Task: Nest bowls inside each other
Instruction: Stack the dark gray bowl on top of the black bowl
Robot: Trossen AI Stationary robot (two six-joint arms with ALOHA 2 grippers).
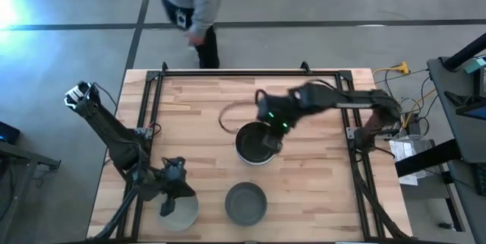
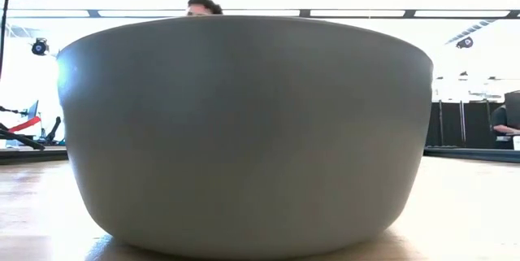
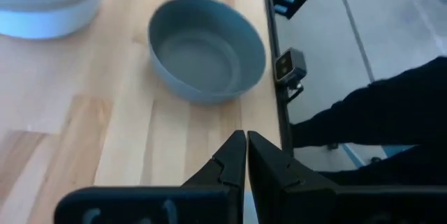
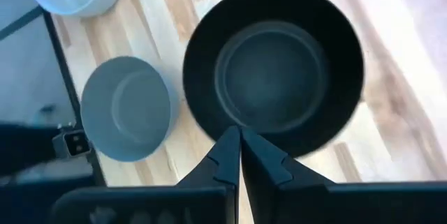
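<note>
We took the black bowl (image 1: 255, 144) near the table's (image 1: 197, 107) middle as our landmark. From above, a white rim showed under it, so it sat in a stack; we could not tell how many bowls lay beneath.

The right gripper (image 1: 275, 139) hung at the black bowl's right rim, its arm reaching in from the right edge. In its wrist view the two fingers (image 4: 227, 155) were pressed together over the near rim, holding nothing; we could not tell whether they touched the rim.

A grey bowl (image 1: 245, 203) sat toward the front edge from the black bowl, apart from it and close to the table's front. Left of the grey bowl, at the front-left corner, a pale bowl (image 1: 179, 210) lay partly under the left gripper (image 1: 168, 206). That gripper's fingers (image 3: 234, 160) were also closed tight and empty, and its wrist view looked past them to the grey bowl and the table's metal frame (image 1: 149, 99).

Behind and to the left of the black bowl the wood lay open to the far rail. A person (image 1: 194, 1) stood beyond that far edge. The low view was filled by the grey bowl's wall.
</note>
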